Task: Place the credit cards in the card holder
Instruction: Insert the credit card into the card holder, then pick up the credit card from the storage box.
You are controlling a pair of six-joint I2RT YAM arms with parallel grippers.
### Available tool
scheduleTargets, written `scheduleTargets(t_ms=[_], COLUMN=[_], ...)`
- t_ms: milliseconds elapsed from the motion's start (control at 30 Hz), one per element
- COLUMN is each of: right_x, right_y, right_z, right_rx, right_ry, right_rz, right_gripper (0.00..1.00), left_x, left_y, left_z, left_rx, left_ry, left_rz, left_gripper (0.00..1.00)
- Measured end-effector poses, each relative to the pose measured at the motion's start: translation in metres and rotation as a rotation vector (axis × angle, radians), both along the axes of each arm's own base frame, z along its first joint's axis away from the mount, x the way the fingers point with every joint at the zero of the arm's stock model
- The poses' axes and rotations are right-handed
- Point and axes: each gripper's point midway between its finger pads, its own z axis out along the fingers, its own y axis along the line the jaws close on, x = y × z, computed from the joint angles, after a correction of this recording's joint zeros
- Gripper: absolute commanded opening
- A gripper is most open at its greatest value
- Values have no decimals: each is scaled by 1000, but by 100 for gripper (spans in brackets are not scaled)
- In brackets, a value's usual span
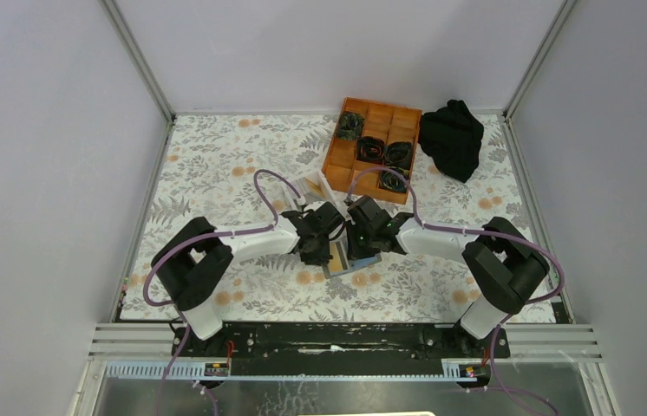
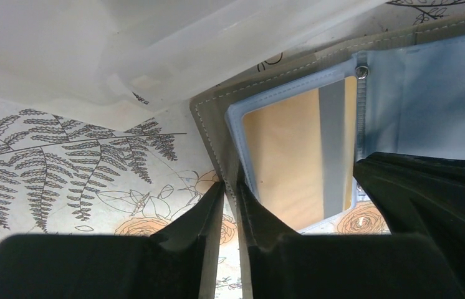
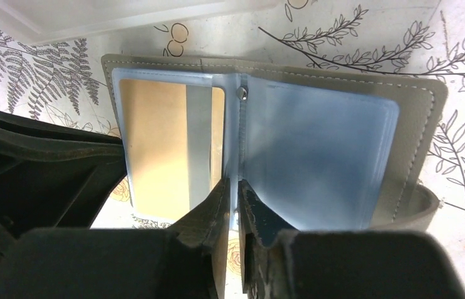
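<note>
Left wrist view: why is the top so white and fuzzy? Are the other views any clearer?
Left wrist view: the white box sits very close, so it is washed out and blurred, and the left gripper is dark and soft. Right wrist view: the card holder has crisp stitching, its inside hazy with sheen. Top external view: even light, faint shadows.

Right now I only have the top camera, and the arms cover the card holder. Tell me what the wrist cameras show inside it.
Observer: The card holder lies open; a tan-gold card is sleeved in its left half.
Operator: Report the other half.
Observer: The right sleeve is cloudy blue; no card shows through it.
Operator: Now the left gripper.
Observer: The left gripper pinches the holder's grey outer edge, beside the card.
</note>
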Motion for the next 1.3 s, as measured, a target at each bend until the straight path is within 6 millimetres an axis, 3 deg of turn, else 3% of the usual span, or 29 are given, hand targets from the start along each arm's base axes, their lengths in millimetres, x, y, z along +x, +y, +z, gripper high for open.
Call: scheduleTargets(t_ms=[467, 633, 800, 967, 1133, 1300], right_x=[6, 6, 8, 24, 61, 99], right_y=[-13, -14, -12, 0, 27, 62], right_z=[16, 21, 30, 59, 116, 146], right_rx=[-60, -61, -54, -34, 32, 49], right_ry=[-45, -48, -61, -110, -236, -306], right_rz=[-32, -30, -23, -16, -22, 14], right_gripper=[21, 22, 25, 33, 40, 47], left_x=[22, 23, 15, 7, 8, 6], left_y=[-3, 4, 22, 40, 48, 56], left_z=[10, 11, 12, 33, 71, 96], left_rx=[-62, -61, -10, 12, -39, -77], left_ry=[-129, -152, -148, -163, -240, -290], left_rz=[80, 109, 125, 146, 175, 206], left_gripper=[37, 39, 43, 49, 53, 55])
